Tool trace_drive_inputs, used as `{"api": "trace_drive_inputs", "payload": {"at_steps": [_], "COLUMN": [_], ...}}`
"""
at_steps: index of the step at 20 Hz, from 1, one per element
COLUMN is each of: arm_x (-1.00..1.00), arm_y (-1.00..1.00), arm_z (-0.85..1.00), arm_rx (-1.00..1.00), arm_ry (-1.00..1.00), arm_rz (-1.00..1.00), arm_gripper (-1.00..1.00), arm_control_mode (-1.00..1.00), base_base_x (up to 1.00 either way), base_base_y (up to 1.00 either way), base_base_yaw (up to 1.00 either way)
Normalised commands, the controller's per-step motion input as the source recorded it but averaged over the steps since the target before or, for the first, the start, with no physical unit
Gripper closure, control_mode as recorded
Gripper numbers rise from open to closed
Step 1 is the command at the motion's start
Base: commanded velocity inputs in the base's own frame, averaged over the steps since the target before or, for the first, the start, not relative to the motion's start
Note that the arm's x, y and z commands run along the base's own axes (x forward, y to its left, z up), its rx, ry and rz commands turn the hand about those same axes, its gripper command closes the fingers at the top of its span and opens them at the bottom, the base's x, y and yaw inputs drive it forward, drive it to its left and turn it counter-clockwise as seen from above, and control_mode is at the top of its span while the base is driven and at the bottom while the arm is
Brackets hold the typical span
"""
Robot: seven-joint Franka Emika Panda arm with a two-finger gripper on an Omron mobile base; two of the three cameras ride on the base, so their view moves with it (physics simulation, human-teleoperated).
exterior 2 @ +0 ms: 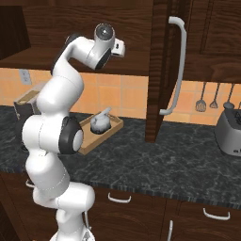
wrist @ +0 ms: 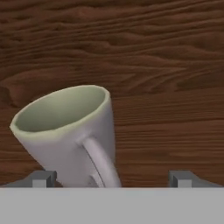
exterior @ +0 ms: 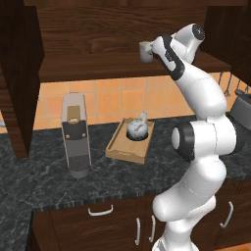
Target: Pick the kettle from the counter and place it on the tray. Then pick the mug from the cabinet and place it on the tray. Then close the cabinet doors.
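**Mug sits left of centre between my spread fingers, handle toward me**

Working from the left in the hand view: my left fingertip (wrist: 43,178) shows at the bottom edge, and right above and beside it stands the mug (wrist: 70,131), grey-beige, its open mouth tipped up and leftward in this camera, its loop handle facing me. The mug's body fills the left part of the gap; right of the handle there is bare wood-grain cabinet back until my right fingertip. So the gripper (wrist: 111,178) is spread wide with nothing pinched, and the mug lies ahead of it and off to the left of the midline. I judge I need to shift the hand leftward in its own frame and push in further before closing, or the left finger may knock the mug's wall instead of passing it.

In the left base view the mug (exterior: 145,51) stands on the shelf of the cabinet (exterior: 88,68), with the hand just to its right, reaching in at shelf height. Below, the kettle (exterior: 137,128) already rests in the tray (exterior: 117,147) on the counter (exterior: 44,181), so I take the mug pick as the step in hand. The cabinet doors are open; the right one, with its silver bar handle (exterior 2: 176,66), stands edge-on in the right base view.
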Motion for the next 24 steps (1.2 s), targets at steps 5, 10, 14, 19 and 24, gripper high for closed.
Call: {"api": "trace_drive_inputs", "payload": {"at_steps": [5, 10, 14, 19, 24], "arm_x": [0.27, 0.06, 0.00, -0.17, -0.40], "arm_y": [0.00, 0.01, 0.08, 0.00, 0.00], "arm_z": [0.00, 0.00, 0.00, 0.00, 0.00], "arm_rx": [0.00, 0.00, 0.00, 0.00, 0.01], "arm_ry": [0.00, 0.00, -0.02, -0.13, -0.10], "arm_rz": [0.00, 0.00, 0.00, 0.00, 0.00], "arm_gripper": [-1.00, -1.00, 1.00, 1.00, 1.00], "arm_control_mode": [-1.00, -1.00, -1.00, -1.00, -1.00], "base_base_x": [0.00, 0.00, 0.00, 0.00, 0.00], "base_base_y": [0.00, 0.00, 0.00, 0.00, 0.00], "base_base_yaw": [0.00, 0.00, 0.00, 0.00, 0.00]}}
